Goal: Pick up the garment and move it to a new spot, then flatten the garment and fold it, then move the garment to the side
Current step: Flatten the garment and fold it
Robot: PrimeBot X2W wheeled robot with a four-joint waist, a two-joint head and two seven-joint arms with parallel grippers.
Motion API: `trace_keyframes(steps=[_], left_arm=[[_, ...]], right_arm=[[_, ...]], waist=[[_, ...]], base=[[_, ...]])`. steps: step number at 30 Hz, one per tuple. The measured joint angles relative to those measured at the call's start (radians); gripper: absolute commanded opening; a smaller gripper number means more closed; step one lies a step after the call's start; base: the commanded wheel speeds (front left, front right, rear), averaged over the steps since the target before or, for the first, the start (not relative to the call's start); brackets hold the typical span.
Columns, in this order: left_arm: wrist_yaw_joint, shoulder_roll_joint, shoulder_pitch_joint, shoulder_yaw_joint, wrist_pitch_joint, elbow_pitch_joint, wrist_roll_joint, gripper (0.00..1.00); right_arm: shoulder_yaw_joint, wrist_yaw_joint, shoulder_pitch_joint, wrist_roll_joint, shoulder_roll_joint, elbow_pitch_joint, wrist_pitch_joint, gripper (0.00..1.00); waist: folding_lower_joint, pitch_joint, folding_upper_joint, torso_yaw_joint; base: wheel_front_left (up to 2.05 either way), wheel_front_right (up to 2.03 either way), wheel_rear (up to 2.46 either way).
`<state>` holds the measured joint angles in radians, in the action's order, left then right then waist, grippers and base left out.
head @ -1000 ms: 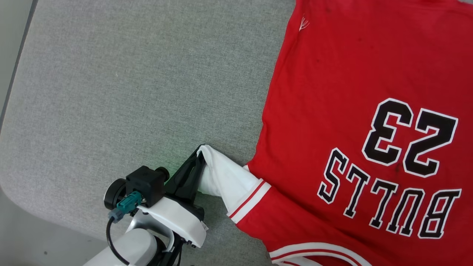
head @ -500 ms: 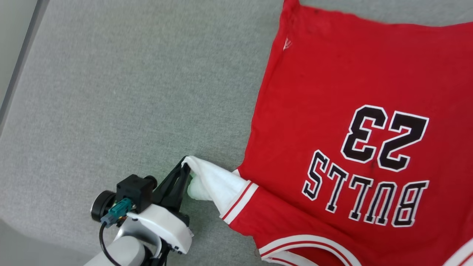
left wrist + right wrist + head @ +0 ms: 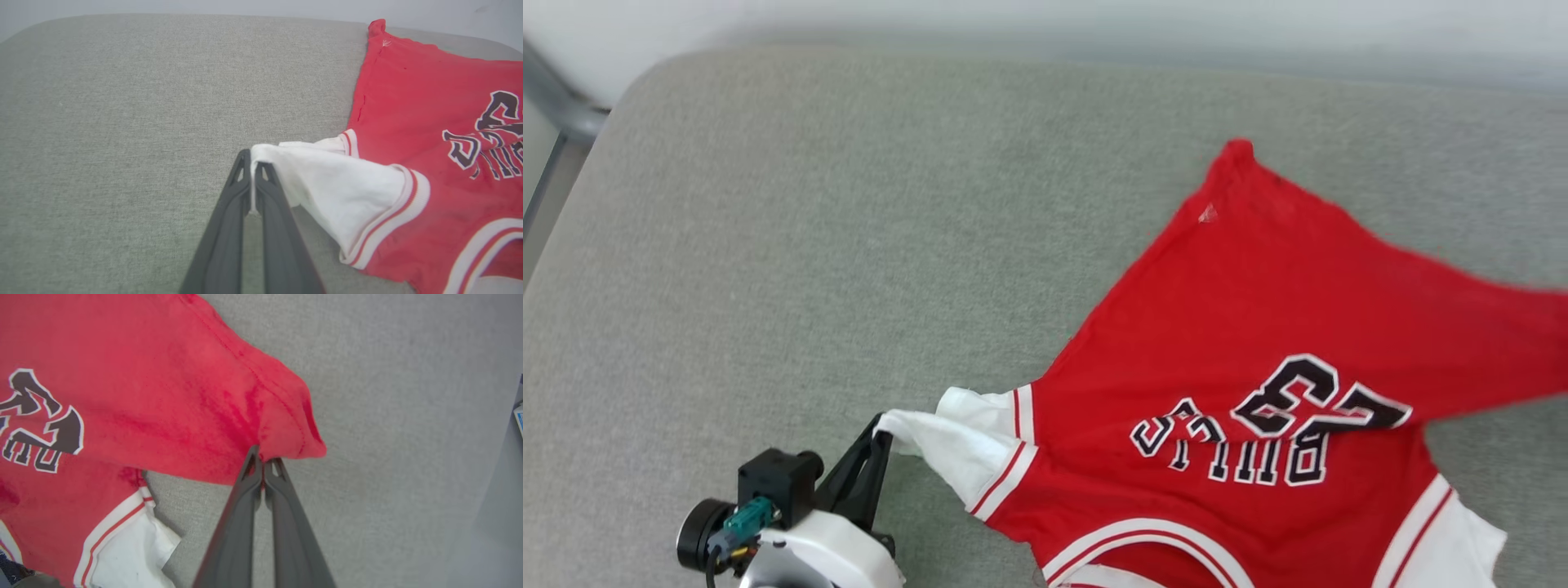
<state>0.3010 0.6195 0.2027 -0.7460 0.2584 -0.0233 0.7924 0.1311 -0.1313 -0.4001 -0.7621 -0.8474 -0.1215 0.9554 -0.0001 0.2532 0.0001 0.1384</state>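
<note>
Head view: the garment (image 3: pixel 1258 327) is shown lying rumpled on a grey worktop (image 3: pixel 768 245), its white sleeve (image 3: pixel 947 449) pinched by the left tool (image 3: pixel 880 426). Left wrist view: both fingers (image 3: pixel 229 212) are pressed together on the sleeve's edge. Right wrist view: the right tool (image 3: pixel 264 455) is clamped on a red hem corner (image 3: pixel 294 428). Pick-up seems achieved; flattening, folding and setting aside are judged undone.

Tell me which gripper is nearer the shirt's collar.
Left. The left gripper pinches the white sleeve beside the collar; the right gripper pinches the shirt's red edge, beyond the other sleeve.
</note>
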Motion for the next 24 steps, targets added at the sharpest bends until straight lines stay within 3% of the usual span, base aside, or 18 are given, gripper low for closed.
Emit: trace_keyframes(steps=[6,13,17,22,24], left_arm=[[0.012,0.015,-0.044,0.004,0.000,0.016,0.012,0.00],[0.017,0.021,-0.060,0.005,0.000,0.025,0.013,0.00],[0.017,0.021,-0.060,0.005,0.000,0.024,0.013,0.00],[0.016,0.021,-0.060,0.002,0.000,0.021,0.013,0.00],[0.017,0.022,-0.060,0.002,0.000,0.020,0.014,0.00]], right_arm=[[-0.081,0.000,0.288,-0.041,0.001,0.076,-0.046,0.00],[-0.158,0.000,0.573,-0.047,0.100,0.115,-0.098,0.00],[-0.163,0.000,0.649,-0.032,0.185,0.092,-0.130,0.00],[-0.160,0.000,0.672,-0.005,0.225,0.069,-0.167,0.00],[-0.181,0.000,0.665,-0.001,0.232,0.072,-0.198,1.00]], waist=[[-0.0002,-0.060,0.0000,-0.041],[-0.0002,-0.078,0.0000,-0.056],[0.0000,-0.072,0.0000,-0.054],[-0.0001,-0.078,0.0000,-0.055],[-0.0001,-0.083,0.0000,-0.057]], base=[[0.00,0.00,0.00],[0.00,0.00,0.00],[0.00,0.00,0.00],[0.00,0.00,0.00],[0.00,0.00,0.00]])
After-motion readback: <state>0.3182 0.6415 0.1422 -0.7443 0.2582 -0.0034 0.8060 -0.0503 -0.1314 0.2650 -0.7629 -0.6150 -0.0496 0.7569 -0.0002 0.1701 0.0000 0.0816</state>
